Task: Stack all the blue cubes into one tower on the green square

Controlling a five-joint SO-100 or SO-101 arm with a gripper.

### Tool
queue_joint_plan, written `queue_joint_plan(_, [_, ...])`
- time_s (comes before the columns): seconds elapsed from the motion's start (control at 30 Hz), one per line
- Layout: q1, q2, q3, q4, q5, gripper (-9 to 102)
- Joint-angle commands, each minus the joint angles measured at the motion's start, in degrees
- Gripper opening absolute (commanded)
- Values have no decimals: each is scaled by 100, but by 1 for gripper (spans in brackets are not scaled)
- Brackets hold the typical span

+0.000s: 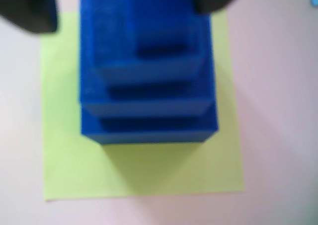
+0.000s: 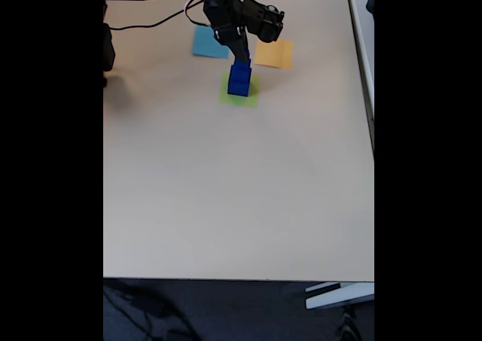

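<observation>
Standing stacked on the green square [image 1: 149, 170] — blue cubes [image 1: 149, 96], hand [image 2: 242, 55] above.

No writing to call out here: no labels, brands, numbers or signs can be read in either the wrist view or the fixed view.
</observation>
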Motion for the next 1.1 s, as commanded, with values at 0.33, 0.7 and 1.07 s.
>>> queue_joint_plan(0.33, [35, 369, -281, -132, 88, 12])
queue_joint_plan(0.7, [88, 352, -352, -132, 62, 12])
queue_joint_plan(1.07, [62, 343, -360, -132, 70, 12])
